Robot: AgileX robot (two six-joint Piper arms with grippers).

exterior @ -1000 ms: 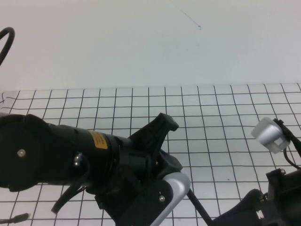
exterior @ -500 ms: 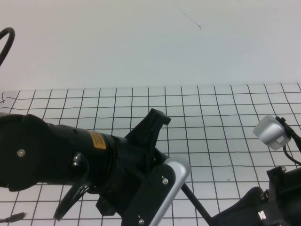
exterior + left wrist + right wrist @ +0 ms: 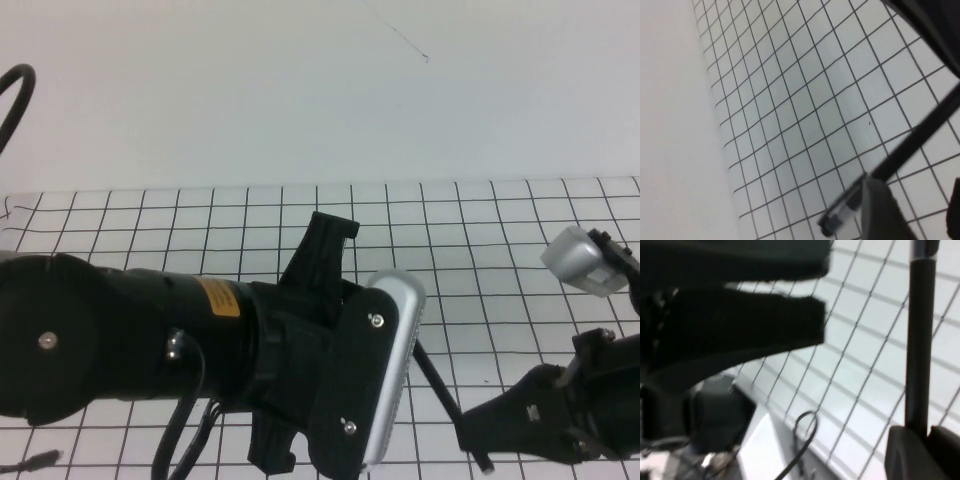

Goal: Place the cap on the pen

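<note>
The pen (image 3: 440, 390) is a thin black stick held slantwise above the grid mat, with my right gripper (image 3: 480, 432) shut on its lower part. The right wrist view shows the pen (image 3: 917, 340) rising from between the right gripper's (image 3: 926, 440) fingers. Its far end carries a short cap with a pale clip (image 3: 840, 216). The pen (image 3: 920, 135) runs past one finger (image 3: 885, 210) of my left gripper (image 3: 914, 200). That gripper stands open, with bare grid between its fingers. In the high view the left arm's silver camera mount (image 3: 390, 370) hides the capped end.
The white grid mat (image 3: 480, 230) covers the table up to a plain white wall. A thick black cable (image 3: 15, 95) curls at the far left. My bulky left arm (image 3: 130, 350) fills the lower left, and the right arm's silver camera (image 3: 585, 262) sits at the right.
The left gripper has opened and let go of the capped end. The left wrist has rolled, swinging its silver mount upward. The right arm has shifted slightly up and right with the pen.
</note>
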